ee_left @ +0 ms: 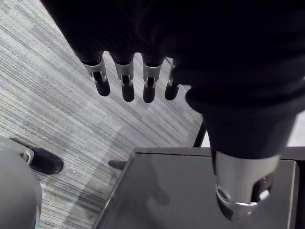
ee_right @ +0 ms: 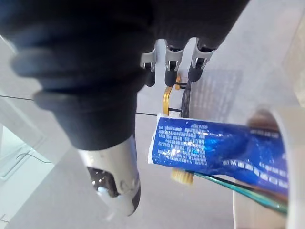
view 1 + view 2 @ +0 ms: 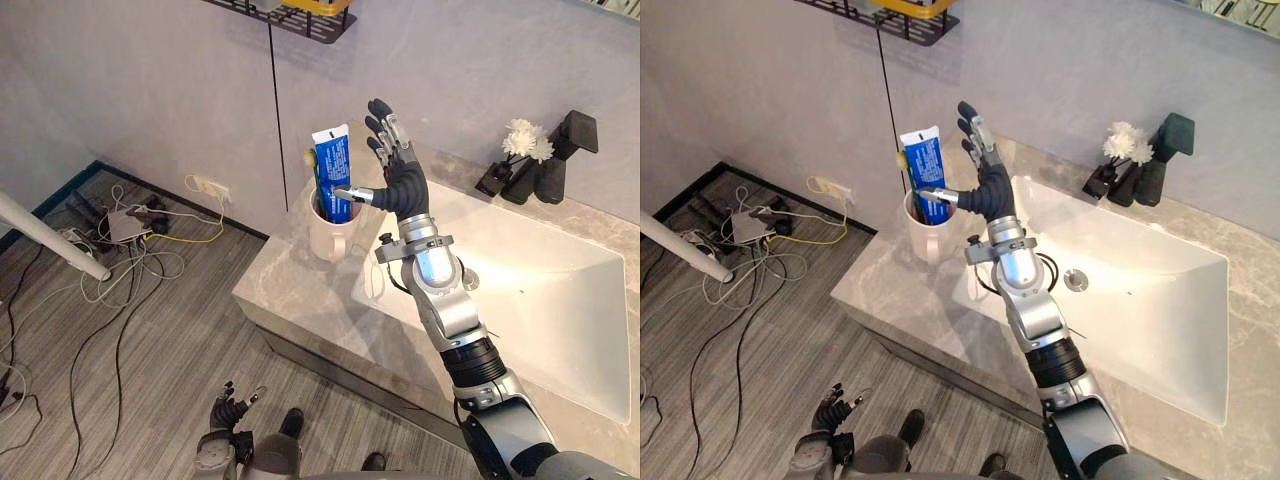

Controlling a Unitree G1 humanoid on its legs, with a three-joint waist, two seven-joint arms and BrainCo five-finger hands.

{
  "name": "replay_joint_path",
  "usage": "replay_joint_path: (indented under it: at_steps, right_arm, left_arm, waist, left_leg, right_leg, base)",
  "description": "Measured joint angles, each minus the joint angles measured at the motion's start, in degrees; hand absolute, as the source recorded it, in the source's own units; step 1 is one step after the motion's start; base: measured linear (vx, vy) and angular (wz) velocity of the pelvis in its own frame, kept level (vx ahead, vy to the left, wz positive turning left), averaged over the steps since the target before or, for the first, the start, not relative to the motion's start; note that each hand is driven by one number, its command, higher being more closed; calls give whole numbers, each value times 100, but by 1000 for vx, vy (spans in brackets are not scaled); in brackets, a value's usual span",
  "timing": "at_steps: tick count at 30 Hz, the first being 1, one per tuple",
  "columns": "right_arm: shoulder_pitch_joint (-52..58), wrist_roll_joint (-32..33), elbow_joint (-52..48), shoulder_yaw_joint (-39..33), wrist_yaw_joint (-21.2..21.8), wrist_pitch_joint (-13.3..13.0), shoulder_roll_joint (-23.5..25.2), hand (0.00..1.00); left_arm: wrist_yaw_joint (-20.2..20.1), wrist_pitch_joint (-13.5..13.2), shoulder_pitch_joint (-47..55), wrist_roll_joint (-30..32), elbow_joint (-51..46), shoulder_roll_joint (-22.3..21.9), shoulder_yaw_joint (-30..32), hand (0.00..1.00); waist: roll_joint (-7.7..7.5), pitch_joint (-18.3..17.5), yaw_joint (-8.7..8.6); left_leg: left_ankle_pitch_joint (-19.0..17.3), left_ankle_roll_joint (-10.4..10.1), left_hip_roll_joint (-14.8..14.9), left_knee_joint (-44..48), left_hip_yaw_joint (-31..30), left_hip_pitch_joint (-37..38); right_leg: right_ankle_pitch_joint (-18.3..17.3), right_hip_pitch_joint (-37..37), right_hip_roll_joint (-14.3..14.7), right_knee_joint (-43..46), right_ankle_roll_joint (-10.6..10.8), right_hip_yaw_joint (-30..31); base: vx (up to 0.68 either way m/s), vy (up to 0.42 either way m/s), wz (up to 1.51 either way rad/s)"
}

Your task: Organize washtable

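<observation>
Left eye view: the blue plastic toothpaste tube (image 3: 332, 165) stands crimp-end up in a cream round ceramic cup (image 3: 330, 238) on the corner of the grey marble countertop (image 3: 285, 292), at 9 o'clock of the white rectangular sink basin (image 3: 545, 290). The right hand (image 3: 396, 170) is raised at 3 o'clock of the tube with its fingers straight and spread, grasping nothing. Its thumb points at the tube's lower half, and I cannot tell whether it touches. The left hand (image 3: 228, 408) hangs low at 7 o'clock over the floor, fingers relaxed and empty.

The tube looks light and soft. It would dent under a hard squeeze, and its glossy skin could slip, so a gentle pinch across the flat faces near the middle seems best. The cup is probably rigid, breakable and easy to tip, as it stands near the counter's edge.

A thin green-handled toothbrush with a yellowish head (image 2: 181, 177) shares the cup, leaning at the tube's 9 o'clock, and could be dragged along. A black wire wall shelf (image 3: 300, 22) hangs at 12 o'clock above the cup, limiting how high to lift. A black angular tap (image 3: 556, 160) and small white flowers (image 3: 527, 141) stand at the basin's 12 o'clock, well apart. Loose cables (image 3: 130, 262) lie on the floor at 9 o'clock.
</observation>
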Motion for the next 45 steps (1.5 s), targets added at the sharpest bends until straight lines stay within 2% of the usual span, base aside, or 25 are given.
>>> replay_joint_path:
  at_steps: [6, 13, 15, 17, 19, 25, 26, 28, 31, 33, 38, 40, 43, 45]
  right_arm:
    - [-4, -132, -686, -439, 137, -48, -849, 0]
    - [-11, 87, -1547, -1404, 357, -386, -2052, 0]
    - [2, 174, -1912, -2016, 378, -482, -2281, 0]
    - [87, 323, -2161, -2594, 372, -629, -2426, 0]
    - [326, 382, -2425, -3585, 302, -845, -2590, 0]
    - [1398, 560, -2424, -5758, -106, -1088, -2599, 0]
    - [1520, 569, -2376, -5903, -159, -1122, -2582, 0]
    - [2063, 726, -2180, -6503, -375, -1161, -2365, 0]
    - [2547, 1007, -1831, -6778, -569, -1143, -1950, 0]
    - [3055, 1015, -1578, -6800, -705, -1045, -1422, 0]
    - [4004, 749, -1221, -6552, -954, -609, -253, 0]
    - [4371, 733, -1218, -6356, -1106, -408, 471, 0]
    - [4750, 828, -1217, -5988, -1291, -346, 1286, 0]
    - [4967, 965, -1116, -5700, -1396, -319, 1430, 0]
  left_arm:
    - [-24, 0, 17, 15, 127, 8, 13, 0]
    - [-199, -6, 31, 108, 246, 67, 53, 0]
    - [-260, -3, 44, 132, 369, 108, 53, 0]
    - [-276, -4, 57, 174, 391, 111, 48, 0]
    - [-381, -2, 76, 238, 474, 109, 43, 0]
    - [-490, -1, 190, 325, 576, 100, 31, 0]
    - [-493, -1, 223, 325, 576, 99, 32, 0]
    - [-499, 4, 251, 325, 629, 75, 34, 0]
    - [-502, 5, 235, 326, 672, 0, 36, 0]
    - [-509, 6, 240, 325, 674, -60, 36, 0]
    - [-502, 10, 241, 322, 589, -241, 117, 0]
    - [-490, 15, 232, 319, 538, -451, 339, 0]
    - [-465, 127, 233, 309, 439, -583, 492, 0]
    - [-428, 182, 227, 295, 439, -620, 508, 0]
  waist:
    - [-8, -156, -84]
    - [-29, -208, -326]
    - [-44, -322, -465]
    - [-58, -340, -506]
    - [-76, -397, -714]
    - [-47, -603, -1050]
    - [-31, -648, -1085]
    - [29, -748, -1162]
    - [84, -820, -1306]
    - [146, -885, -1394]
    - [214, -926, -1413]
    - [245, -944, -1412]
    - [267, -950, -1412]
    - [289, -940, -1417]
  left_leg:
    - [1, 1, 21, -69, 131, 89]
    - [1, 2, 61, -133, 285, 191]
    - [8, 8, 103, -216, 403, 210]
    - [7, 8, 112, -253, 454, 259]
    - [7, 9, 117, -287, 521, 289]
    - [4, 10, 173, -453, 802, 370]
    - [4, 10, 183, -486, 828, 367]
    - [4, 11, 208, -576, 933, 373]
    - [4, 11, 212, -603, 971, 367]
    - [3, 11, 212, -602, 1039, 369]
    - [-10, 19, 230, -602, 1177, 381]
    - [-25, 37, 235, -600, 1263, 423]
    - [-134, 50, 252, -479, 1403, 486]
    - [-216, 63, 253, -392, 1470, 495]
  right_leg:
    - [1, -5, -7, -1, 1, 146]
    - [2, -10, 4, 3, 2, 293]
    - [3, -98, 21, 19, 1, 409]
    - [3, -99, 24, 18, 1, 470]
    - [4, -111, 21, 18, 1, 522]
    - [8, -285, 41, 66, 1, 823]
    - [8, -327, 49, 82, 1, 860]
    - [7, -435, 68, 103, 1, 956]
    - [6, -499, 72, 102, 2, 996]
    - [6, -507, 74, 101, 2, 1061]
    - [5, -536, 76, 112, 2, 1124]
    - [4, -528, 71, 129, 4, 1171]
    - [-22, -488, 62, 194, 17, 1245]
    - [-57, -490, 15, 257, 31, 1282]
  base:
    - [-12, 10, -11]
    - [-3, 9, -11]
    - [1, 5, -27]
    - [13, 7, -20]
    - [15, 12, -11]
    - [-8, 13, -26]
    - [-16, 9, -36]
    - [-2, 1, -27]
    - [0, -3, -11]
    - [34, -2, -13]
    - [7, -3, -8]
    - [-15, 4, -12]
    - [-33, 7, -18]
    - [-47, 19, -16]
